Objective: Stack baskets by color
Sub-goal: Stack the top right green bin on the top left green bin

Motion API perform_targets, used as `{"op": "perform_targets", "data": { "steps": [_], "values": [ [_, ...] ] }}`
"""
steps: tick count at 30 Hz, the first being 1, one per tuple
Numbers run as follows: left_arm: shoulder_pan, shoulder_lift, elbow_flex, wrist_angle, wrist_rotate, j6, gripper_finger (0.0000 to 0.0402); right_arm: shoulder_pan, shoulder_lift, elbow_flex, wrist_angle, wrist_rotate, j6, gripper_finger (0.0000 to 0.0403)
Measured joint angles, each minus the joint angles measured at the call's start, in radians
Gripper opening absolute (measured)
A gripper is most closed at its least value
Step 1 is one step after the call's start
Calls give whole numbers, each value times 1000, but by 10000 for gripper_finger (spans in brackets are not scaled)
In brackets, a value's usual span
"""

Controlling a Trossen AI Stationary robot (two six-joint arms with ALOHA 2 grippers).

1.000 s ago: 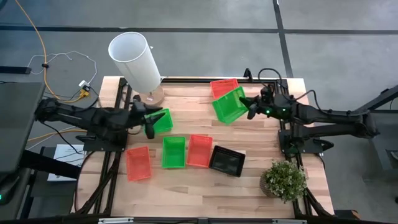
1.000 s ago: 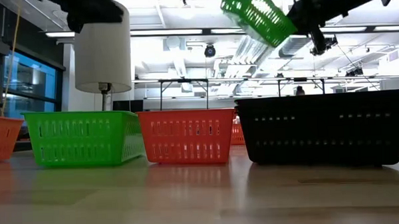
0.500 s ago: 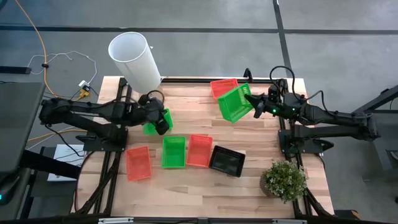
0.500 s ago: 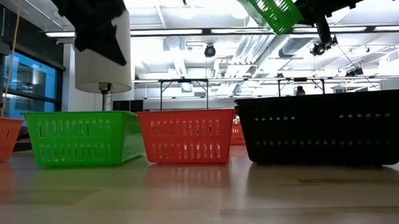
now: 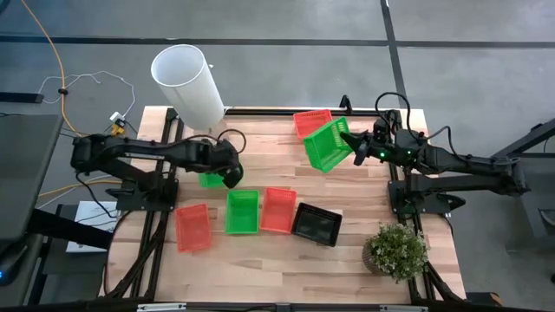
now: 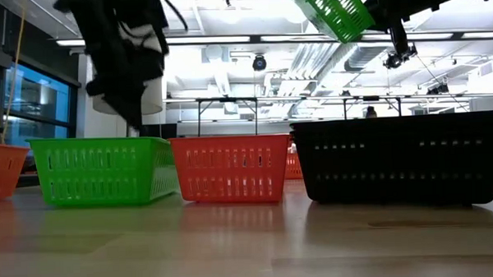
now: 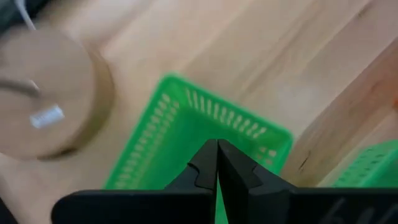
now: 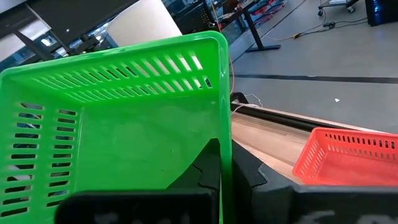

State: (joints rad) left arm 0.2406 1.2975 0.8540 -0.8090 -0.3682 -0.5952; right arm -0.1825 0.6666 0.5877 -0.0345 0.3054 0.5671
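Above the table's far right, the right gripper (image 5: pixel 353 147) pinches a raised green basket (image 5: pixel 325 144) — the left gripper (image 5: pixel 227 173), fingers shut on nothing above another green basket, probably goes lower next.

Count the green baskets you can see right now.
3: one lifted and tilted by the right gripper; one under the left gripper; one in the front row. Nested ones could be hidden.

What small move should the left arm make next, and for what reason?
Probably go down further and open to take the green basket's rim. The left gripper is shut and empty, over a green basket lying on the table near the white cylinder. The right gripper already holds another green basket in the air, so gripping this one seems the next step towards one green stack.
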Motion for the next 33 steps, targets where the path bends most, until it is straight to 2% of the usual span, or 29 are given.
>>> {"op": "perform_targets", "data": {
  "steps": [3, 8, 15, 20, 28, 33],
  "values": [
    [30, 62, -6, 1, 62, -32, 0, 0, 0, 0, 0, -2, 0, 0],
    [61, 145, -6, 88, 81, -23, 0, 0, 0, 0, 0, -2, 0, 0],
    [89, 259, -6, 181, 178, -25, 0, 0, 0, 0, 0, -15, -3, 0],
    [55, 283, -6, 300, 242, -67, 0, 0, 0, 0, 0, -18, -7, 0],
    [-33, 283, -6, 496, 244, -120, 0, 0, 0, 0, 0, -18, -11, 0],
    [-48, 275, 10, 535, 232, -110, 0, 0, 0, 0, 0, -22, -10, 0]
  ]
}}
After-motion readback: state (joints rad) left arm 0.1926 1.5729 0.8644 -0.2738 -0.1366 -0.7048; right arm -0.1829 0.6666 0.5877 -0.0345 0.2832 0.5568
